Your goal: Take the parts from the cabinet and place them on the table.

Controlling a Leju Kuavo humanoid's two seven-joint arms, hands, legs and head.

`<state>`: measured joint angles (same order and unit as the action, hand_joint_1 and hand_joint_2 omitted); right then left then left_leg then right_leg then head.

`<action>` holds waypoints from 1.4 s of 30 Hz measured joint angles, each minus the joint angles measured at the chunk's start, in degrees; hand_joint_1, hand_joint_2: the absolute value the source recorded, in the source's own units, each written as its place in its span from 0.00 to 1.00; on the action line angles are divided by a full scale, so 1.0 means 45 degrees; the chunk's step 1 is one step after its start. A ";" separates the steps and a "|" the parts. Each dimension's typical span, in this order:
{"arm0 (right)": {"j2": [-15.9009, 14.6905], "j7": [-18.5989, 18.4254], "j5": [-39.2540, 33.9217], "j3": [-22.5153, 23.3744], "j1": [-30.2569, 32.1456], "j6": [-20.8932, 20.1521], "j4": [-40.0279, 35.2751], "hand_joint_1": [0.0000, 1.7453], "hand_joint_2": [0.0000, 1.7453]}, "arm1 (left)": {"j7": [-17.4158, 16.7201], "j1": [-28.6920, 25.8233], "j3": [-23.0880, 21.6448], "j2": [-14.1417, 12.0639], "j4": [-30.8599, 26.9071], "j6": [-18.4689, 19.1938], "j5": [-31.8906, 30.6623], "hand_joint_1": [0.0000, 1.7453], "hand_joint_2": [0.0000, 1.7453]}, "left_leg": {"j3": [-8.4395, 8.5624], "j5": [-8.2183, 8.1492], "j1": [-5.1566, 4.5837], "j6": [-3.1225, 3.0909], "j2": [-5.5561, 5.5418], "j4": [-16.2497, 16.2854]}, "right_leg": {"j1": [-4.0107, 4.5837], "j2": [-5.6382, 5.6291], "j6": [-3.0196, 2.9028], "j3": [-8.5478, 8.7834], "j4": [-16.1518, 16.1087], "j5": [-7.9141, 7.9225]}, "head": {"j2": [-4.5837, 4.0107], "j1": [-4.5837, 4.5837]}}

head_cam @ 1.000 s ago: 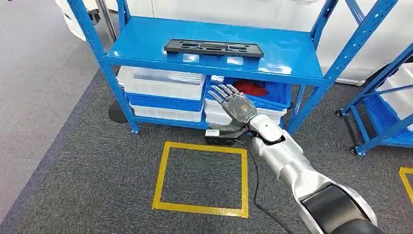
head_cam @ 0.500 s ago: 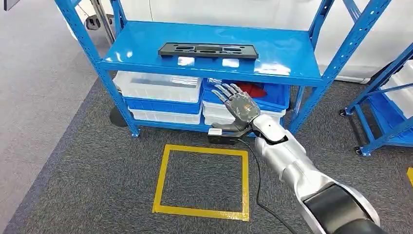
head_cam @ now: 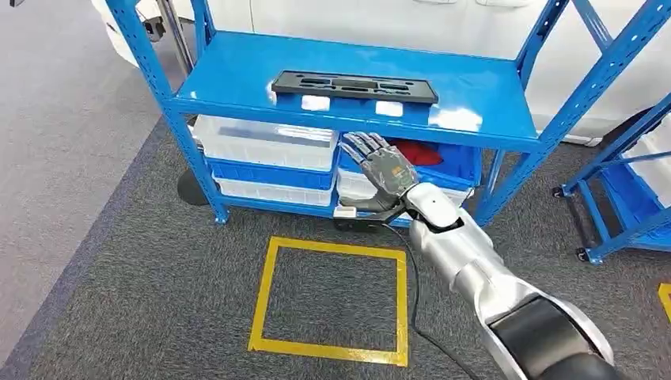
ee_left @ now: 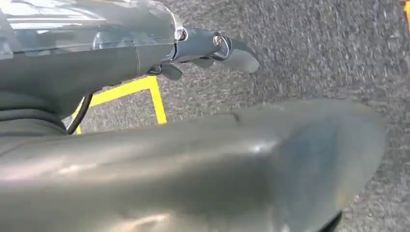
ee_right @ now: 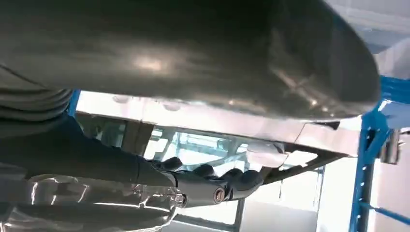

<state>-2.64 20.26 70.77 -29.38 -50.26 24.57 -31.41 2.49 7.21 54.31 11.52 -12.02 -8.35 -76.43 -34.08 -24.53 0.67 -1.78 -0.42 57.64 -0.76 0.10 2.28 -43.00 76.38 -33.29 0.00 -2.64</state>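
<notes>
One red item [head_cam: 415, 150], perhaps a part, half-hidden behind right hand [head_cam: 385, 170].

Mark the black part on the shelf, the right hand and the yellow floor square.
black part [head_cam: 354, 85], head view, middle of its top face
right hand [head_cam: 383, 168], head view, back of hand
yellow floor square [head_cam: 261, 298], head view, left tape strip

The blue metal shelf [head_cam: 237, 67] lies open above around the flat black plastic part [head_cam: 354, 85]; below it, stacked white and blue plastic bins [head_cam: 265, 154] crowd the space facing the right hand [head_cam: 382, 170], fingers spread
</notes>
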 joint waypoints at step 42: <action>-0.0612 -0.0039 -0.0005 -0.0078 0.0306 0.0267 -0.0214 0.00 0.00 | -0.0009 0.0059 -0.0228 0.0039 0.0097 0.0223 -0.0291 0.00 0.00 | 0.0409 -0.0872 -0.0128 0.0435 0.0012 0.0489 | 0.0095 -0.0033 -0.0694 0.1866 -0.4579 0.2374 | 0.0000 0.0005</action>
<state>-5.40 20.09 70.75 -29.73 -48.88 25.77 -32.37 2.45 7.48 53.29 11.69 -11.58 -7.34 -77.75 -32.24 -28.46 0.09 0.18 -0.37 59.84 -0.34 -0.05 -0.84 -34.61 55.77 -22.61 0.00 -2.62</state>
